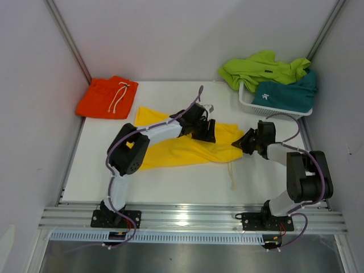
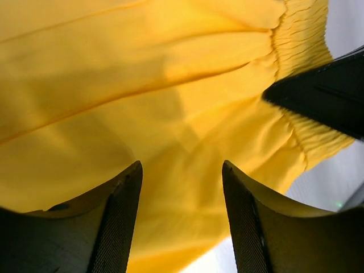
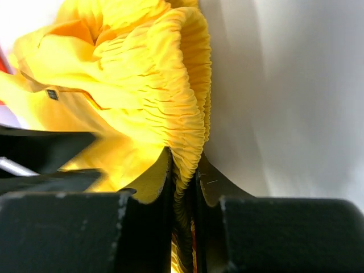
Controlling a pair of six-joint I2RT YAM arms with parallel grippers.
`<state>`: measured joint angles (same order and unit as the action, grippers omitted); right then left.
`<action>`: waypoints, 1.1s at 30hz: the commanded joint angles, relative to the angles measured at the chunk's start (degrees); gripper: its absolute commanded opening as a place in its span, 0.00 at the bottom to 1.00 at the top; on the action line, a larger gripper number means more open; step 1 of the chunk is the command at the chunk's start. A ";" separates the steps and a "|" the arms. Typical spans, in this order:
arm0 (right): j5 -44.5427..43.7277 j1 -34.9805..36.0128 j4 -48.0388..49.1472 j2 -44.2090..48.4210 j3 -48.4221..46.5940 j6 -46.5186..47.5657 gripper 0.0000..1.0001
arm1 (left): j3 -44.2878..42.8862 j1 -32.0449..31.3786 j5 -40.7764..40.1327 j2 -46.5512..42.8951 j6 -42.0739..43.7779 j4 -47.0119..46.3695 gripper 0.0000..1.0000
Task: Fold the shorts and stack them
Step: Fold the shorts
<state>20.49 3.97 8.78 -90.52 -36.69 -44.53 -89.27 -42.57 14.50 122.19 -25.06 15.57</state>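
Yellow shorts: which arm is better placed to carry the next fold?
Probably right: the right gripper is shut on the yellow shorts at the gathered waistband, while the left gripper hangs open over flat fabric, gripping nothing.

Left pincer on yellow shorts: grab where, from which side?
Probably the gathered waistband of the yellow shorts, from above, beside where the right pincer is shut on it: it is bunched and thick, while cloth under the open left pincer lies flat.

The yellow shorts are soft matt cloth (waistband finely gathered); the white table looks smooth.
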 commanded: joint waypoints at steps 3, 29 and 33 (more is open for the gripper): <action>-5.63 -1.94 -18.16 6.14 -6.45 11.21 0.00 | 6.56 6.44 3.25 -14.25 -1.31 -2.38 0.63; -23.31 -1.27 -58.61 8.79 -44.87 31.97 0.03 | 46.04 13.56 -6.52 -35.55 -6.05 -19.00 0.62; -24.62 3.14 -59.84 6.68 -47.15 31.00 0.04 | 46.38 12.86 -5.18 -32.99 -6.41 -20.67 0.60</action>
<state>-2.96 3.90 -48.56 -82.35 -80.42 -14.26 -42.65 -29.47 8.05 87.50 -31.90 -1.96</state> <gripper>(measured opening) 0.142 0.600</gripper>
